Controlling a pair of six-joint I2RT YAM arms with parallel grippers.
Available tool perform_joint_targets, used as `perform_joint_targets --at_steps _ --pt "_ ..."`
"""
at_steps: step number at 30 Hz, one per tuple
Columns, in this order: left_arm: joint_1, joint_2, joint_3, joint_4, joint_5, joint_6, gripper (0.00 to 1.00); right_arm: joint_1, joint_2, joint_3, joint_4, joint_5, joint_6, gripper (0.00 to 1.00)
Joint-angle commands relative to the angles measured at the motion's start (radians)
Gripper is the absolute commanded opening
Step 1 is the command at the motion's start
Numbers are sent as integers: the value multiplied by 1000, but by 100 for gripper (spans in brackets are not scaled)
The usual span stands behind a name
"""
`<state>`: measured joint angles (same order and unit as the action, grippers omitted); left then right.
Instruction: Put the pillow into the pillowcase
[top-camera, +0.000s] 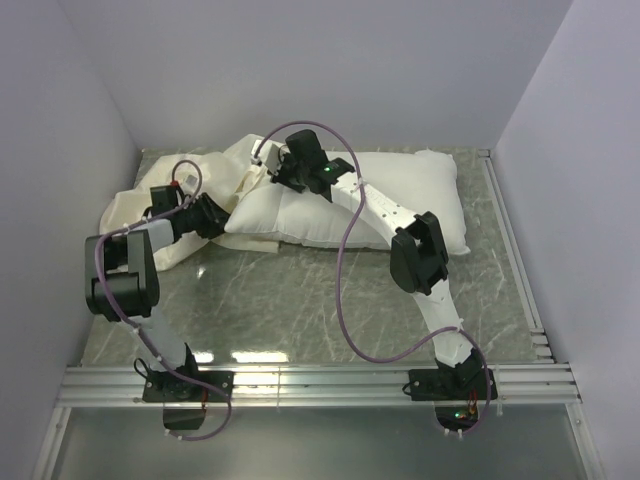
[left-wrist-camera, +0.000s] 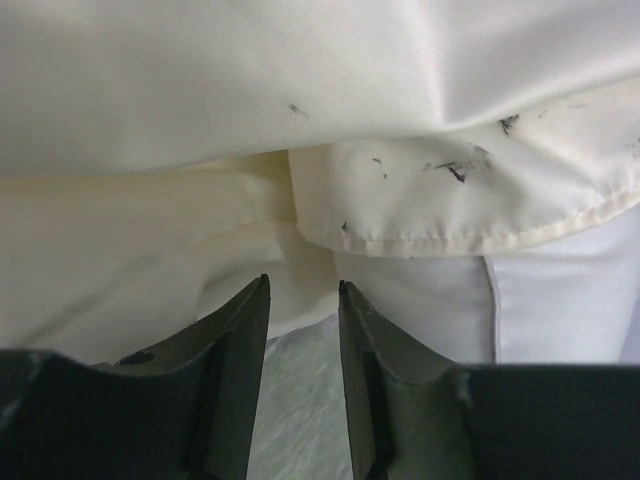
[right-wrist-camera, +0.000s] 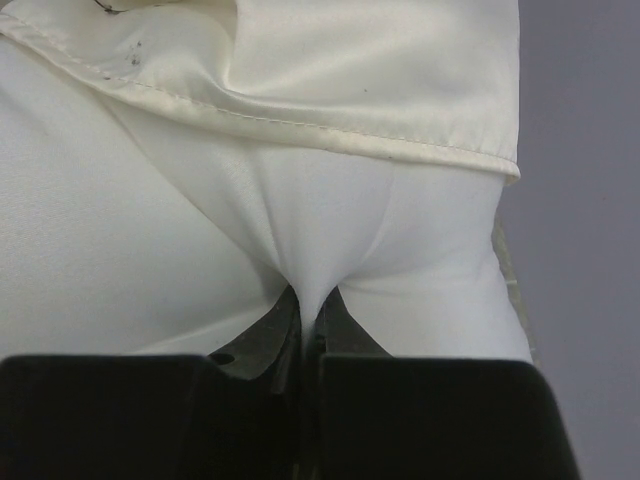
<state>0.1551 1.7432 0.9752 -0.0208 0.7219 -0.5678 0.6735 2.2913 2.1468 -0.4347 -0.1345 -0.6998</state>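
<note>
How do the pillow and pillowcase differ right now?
Pillow is plump and bright white; pillowcase is limp, wrinkled, creamier. Pillow lies stretched across the far middle of the table; pillowcase is bunched far left, its hem lapping the pillow's left end. Right gripper is pinched shut on pillow fabric; left gripper is open just short of the pillowcase, gripping nothing. Pillowcase shows dark specks; pillow looks clean. Shared: both are pale cloth on the table.

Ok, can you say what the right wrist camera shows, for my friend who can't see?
The right gripper is shut, pinching a fold of the white pillow. The cream pillowcase drapes across the top of the picture, its stitched hem showing.
</note>
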Motion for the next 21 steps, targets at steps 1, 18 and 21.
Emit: perform_joint_targets --at_steps 1,18,21 --pt "-14 24 -32 254 143 -173 41 -31 14 19 -44 26 -4 0" --pt "-60 148 -15 407 60 -242 41 -38 10 15 -50 13 3 0" --pt "-80 159 -6 421 34 -245 42 -38 8 16 -52 12 3 0"
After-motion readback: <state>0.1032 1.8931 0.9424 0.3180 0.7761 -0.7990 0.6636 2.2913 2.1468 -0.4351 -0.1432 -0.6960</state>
